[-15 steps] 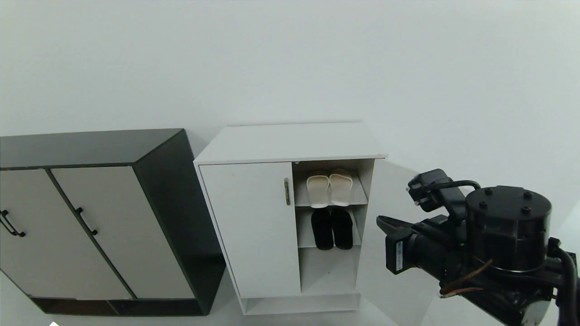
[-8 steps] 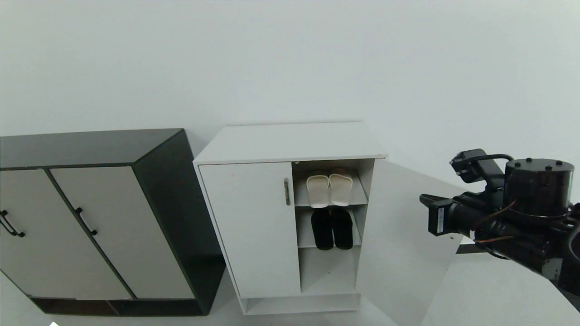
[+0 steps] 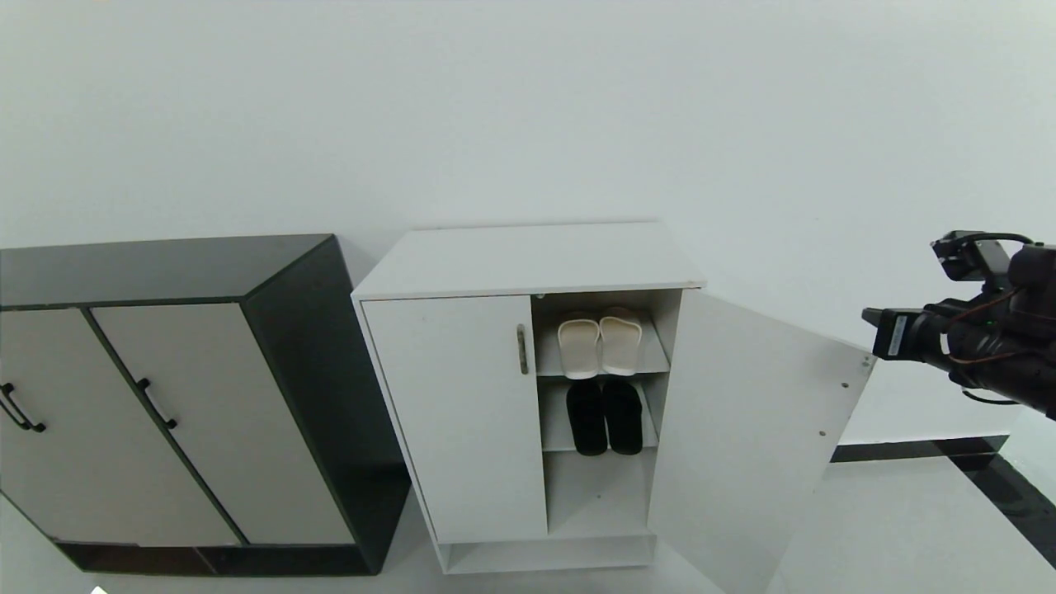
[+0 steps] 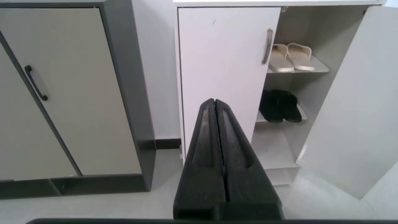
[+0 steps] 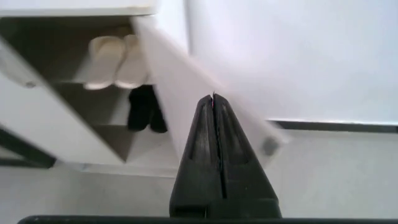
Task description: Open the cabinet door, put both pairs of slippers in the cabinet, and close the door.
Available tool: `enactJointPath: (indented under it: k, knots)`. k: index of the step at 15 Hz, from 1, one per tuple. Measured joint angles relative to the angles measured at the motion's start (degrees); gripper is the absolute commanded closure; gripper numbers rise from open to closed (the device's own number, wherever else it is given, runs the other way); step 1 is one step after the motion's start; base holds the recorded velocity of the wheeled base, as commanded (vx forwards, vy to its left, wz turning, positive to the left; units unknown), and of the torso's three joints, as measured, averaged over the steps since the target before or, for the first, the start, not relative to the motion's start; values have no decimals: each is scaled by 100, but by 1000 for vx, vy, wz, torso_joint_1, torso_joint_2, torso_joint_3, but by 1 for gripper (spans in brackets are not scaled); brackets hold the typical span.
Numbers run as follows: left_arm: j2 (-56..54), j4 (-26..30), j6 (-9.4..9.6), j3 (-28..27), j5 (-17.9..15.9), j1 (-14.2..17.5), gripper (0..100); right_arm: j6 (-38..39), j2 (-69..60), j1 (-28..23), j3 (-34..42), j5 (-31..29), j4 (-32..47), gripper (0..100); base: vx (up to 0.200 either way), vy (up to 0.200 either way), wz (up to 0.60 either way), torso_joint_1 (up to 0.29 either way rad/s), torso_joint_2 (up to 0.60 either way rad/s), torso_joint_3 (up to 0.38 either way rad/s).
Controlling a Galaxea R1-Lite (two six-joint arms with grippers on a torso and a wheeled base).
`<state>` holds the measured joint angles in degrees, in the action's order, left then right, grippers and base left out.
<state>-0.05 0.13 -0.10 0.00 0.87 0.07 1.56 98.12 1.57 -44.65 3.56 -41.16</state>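
Right tool (image 5: 213,102) clenched empty near the outer edge of the open door (image 3: 747,429), left tool (image 4: 216,106) clenched too, white slippers (image 3: 600,345) on the upper shelf of the cabinet (image 3: 528,260), black slippers (image 3: 605,417) on the shelf below

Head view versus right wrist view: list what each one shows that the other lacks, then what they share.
Head view adds: the black cabinet beside the white cabinet, and the closed left door with its handle. Right wrist view adds: the right end effector, shut, seen close in front of the open door. Shared: the open door, the white slippers on the upper shelf, and the black slippers on the shelf below.
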Motion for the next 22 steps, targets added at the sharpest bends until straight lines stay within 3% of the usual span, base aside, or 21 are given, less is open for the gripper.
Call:
enactJointPath:
  k: [5,14,20,22]
  knots:
    - [0,0,10,0,0,0,100,0,783,-527,-488,117,-12,100,0,0,0,0,0,0]
    - [0,0,2,0,0,0,100,-213,1161,-556,-435,117,-28,100,0,0,0,0,0,0]
    - [0,0,2,0,0,-5,100,-278,868,-59,102,117,-1,100,0,0,0,0,0,0]
    - [0,-2,0,0,0,4,100,-273,571,484,428,122,0,100,0,0,0,0,0,0]
